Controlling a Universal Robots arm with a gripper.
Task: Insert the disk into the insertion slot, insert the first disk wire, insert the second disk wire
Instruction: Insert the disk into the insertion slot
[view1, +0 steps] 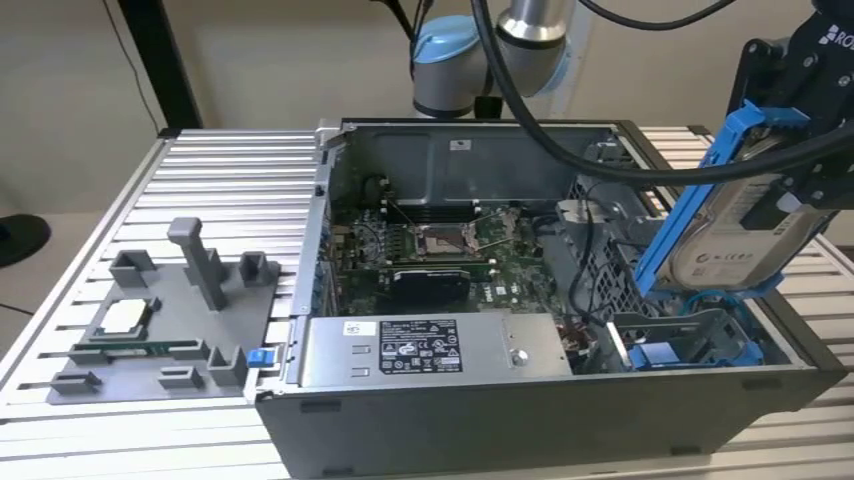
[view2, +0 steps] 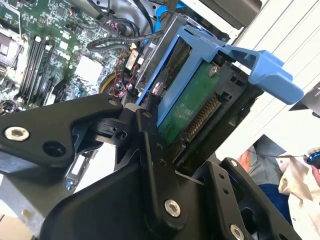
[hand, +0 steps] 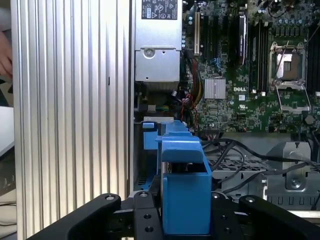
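Note:
My gripper (view1: 797, 195) is shut on the disk (view1: 734, 240), a silver drive with a white label in a bright blue carrier. It holds the disk tilted, nearly on edge, above the case's corner at the exterior view's right. The disk's lower end hangs just over the insertion slot (view1: 687, 345), a grey bay with blue rails. In the second wrist view the disk's green board (view2: 192, 112) sits between the black fingers (view2: 150, 150). The first wrist view has the carrier's blue end (hand: 185, 190) in front. Black cables (hand: 235, 152) lie beside the slot; which are the disk wires I cannot tell.
The open case holds a motherboard (view1: 427, 250), a grey labelled power-supply box (view1: 427, 350) and a perforated cage (view1: 607, 270) next to the slot. A grey fixture tray (view1: 147, 320) lies on the ribbed table. A person's clothing (view2: 280, 170) shows beyond the case.

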